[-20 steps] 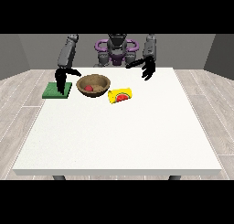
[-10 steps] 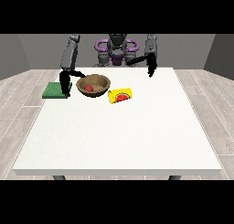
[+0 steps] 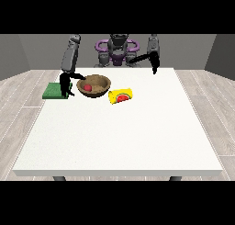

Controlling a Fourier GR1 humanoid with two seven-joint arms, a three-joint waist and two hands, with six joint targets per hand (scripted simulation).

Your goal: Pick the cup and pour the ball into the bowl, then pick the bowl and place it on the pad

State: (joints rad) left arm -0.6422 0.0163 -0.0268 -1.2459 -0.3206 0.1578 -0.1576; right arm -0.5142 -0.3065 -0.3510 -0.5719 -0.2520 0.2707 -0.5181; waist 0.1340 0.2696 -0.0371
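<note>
At the view's left, hand (image 3: 69,81) touches bowl (image 3: 102,87).

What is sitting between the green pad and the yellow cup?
In the front view, the brown bowl with the red ball inside sits between the green pad and the yellow cup. A robot hand is there too.

The bowl (image 3: 94,86) looks like brown wood; beside it, the yellow cup (image 3: 120,96) seems smooth plastic, on a matt white counter (image 3: 119,137).
</note>
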